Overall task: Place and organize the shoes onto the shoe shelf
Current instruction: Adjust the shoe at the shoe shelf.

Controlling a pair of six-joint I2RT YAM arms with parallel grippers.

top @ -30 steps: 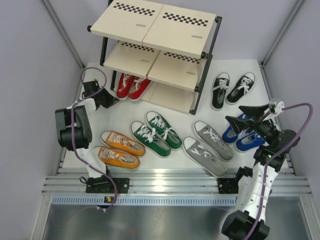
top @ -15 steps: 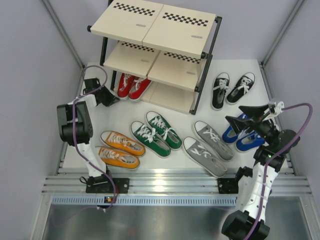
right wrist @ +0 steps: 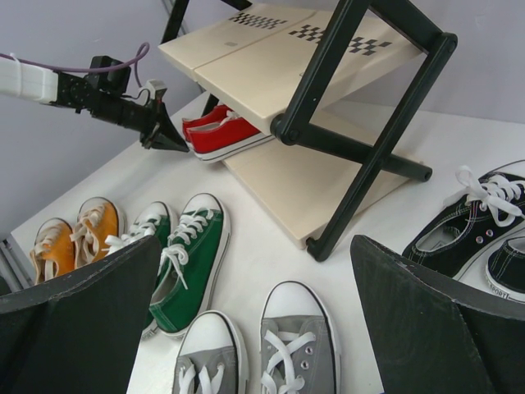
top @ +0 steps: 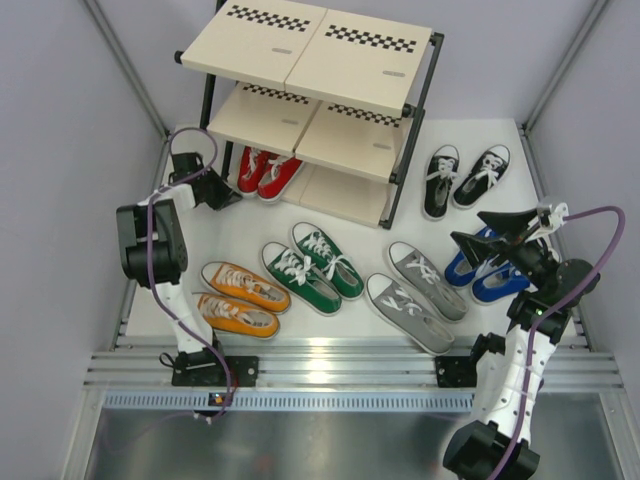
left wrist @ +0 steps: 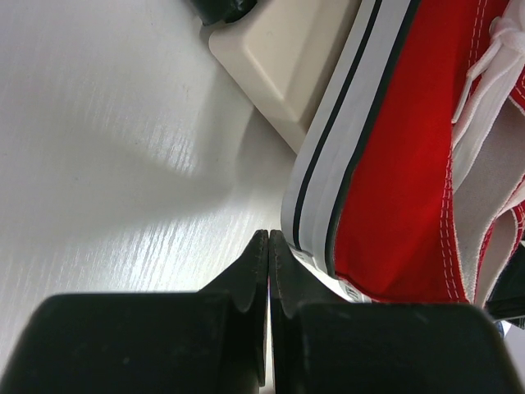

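Observation:
The shoe shelf [top: 310, 50] stands at the back of the table. A red pair [top: 265, 172] lies on its bottom panel [left wrist: 287, 57], heels sticking out toward the front. My left gripper [top: 230, 197] is shut and holds nothing. In the left wrist view its tips [left wrist: 269, 235] rest on the table against the white heel sole of a red shoe [left wrist: 394, 164]. My right gripper [top: 467, 226] hangs open above the blue pair [top: 480, 270], with nothing between its fingers [right wrist: 82, 312]. On the table lie the orange [top: 240, 298], green [top: 312, 265], grey [top: 415, 295] and black [top: 465, 180] pairs.
Grey walls close in the table on the left, right and back. The shelf's black leg [right wrist: 353, 164] comes down beside the grey shoes' toes [right wrist: 299, 328]. The left arm's purple cable [top: 190, 150] loops near the shelf's left post.
The left arm has swung a little further back toward the shelf, its shut gripper pressing at the red heels. The red pair has shifted slightly inward. The right arm has not moved.

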